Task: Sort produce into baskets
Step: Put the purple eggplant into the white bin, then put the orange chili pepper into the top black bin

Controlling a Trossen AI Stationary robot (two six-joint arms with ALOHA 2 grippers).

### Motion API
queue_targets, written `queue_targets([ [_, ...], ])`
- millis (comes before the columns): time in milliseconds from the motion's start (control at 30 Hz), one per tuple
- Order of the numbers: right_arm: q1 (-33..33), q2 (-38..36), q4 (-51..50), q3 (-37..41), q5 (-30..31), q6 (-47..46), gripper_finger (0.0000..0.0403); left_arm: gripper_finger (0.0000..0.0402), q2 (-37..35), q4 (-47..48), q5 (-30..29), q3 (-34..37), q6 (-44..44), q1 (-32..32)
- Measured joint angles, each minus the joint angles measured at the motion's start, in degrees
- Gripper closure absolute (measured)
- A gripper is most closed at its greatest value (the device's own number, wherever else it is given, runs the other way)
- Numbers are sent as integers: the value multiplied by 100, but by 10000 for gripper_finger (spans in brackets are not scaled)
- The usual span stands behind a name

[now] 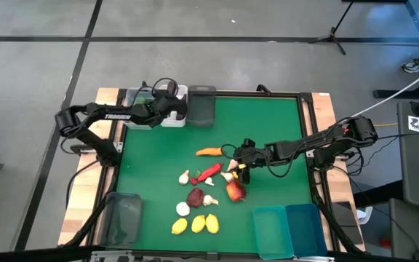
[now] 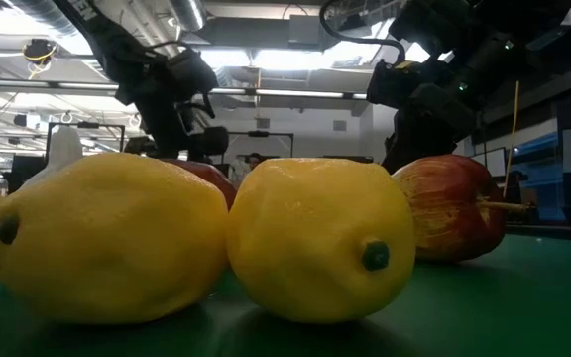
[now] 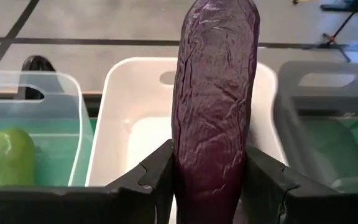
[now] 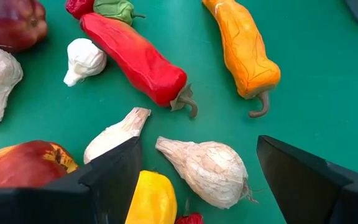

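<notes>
My left gripper (image 1: 167,102) is shut on a purple eggplant (image 3: 213,106) over the white bin (image 3: 129,106) at the table's far left. Beside that bin stand the clear bin (image 3: 48,124), with a green cucumber (image 3: 5,155) in it, and the dark grey bin (image 3: 328,124). My right gripper (image 4: 197,168) is open, low over the produce pile at the table's middle (image 1: 242,167). Its fingers stand on either side of a white garlic bulb (image 4: 207,171) lying on the mat. A yellow piece (image 4: 151,199) and a red fruit (image 4: 23,165) lie close by. My left gripper pinches the eggplant's two sides (image 3: 188,165) between its two fingers (image 3: 157,177). The eggplant lies along the fingers and sticks out well past their tips. It is lifted clear, above the white bin's opening.
On the green mat lie an orange chili (image 1: 209,152), a red chili (image 1: 209,172), more garlic (image 1: 185,177), a second eggplant (image 1: 195,196) and lemons (image 1: 195,224). A dark translucent bin (image 1: 122,218) stands near left, two teal bins (image 1: 288,229) near right.
</notes>
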State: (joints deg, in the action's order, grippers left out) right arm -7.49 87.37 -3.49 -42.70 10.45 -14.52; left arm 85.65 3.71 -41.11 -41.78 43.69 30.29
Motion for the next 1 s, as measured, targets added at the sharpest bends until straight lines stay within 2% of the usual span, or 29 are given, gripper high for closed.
queue_targets([
  [200, 0, 0, -4, 0, 0, 2, 86, 251, 113, 32, 0, 0, -26, 15],
  [667, -1, 0, -6, 0, -1, 4, 86, 143, 107, 0, 307, 0, -462, 8],
  [800, 1, 0, -5, 0, -1, 4, 86, 136, -7, -8, 459, 0, -763, -111],
  [1000, 1, 0, -4, 0, -1, 4, 86, 135, -453, -26, 466, 0, -1532, -616],
])
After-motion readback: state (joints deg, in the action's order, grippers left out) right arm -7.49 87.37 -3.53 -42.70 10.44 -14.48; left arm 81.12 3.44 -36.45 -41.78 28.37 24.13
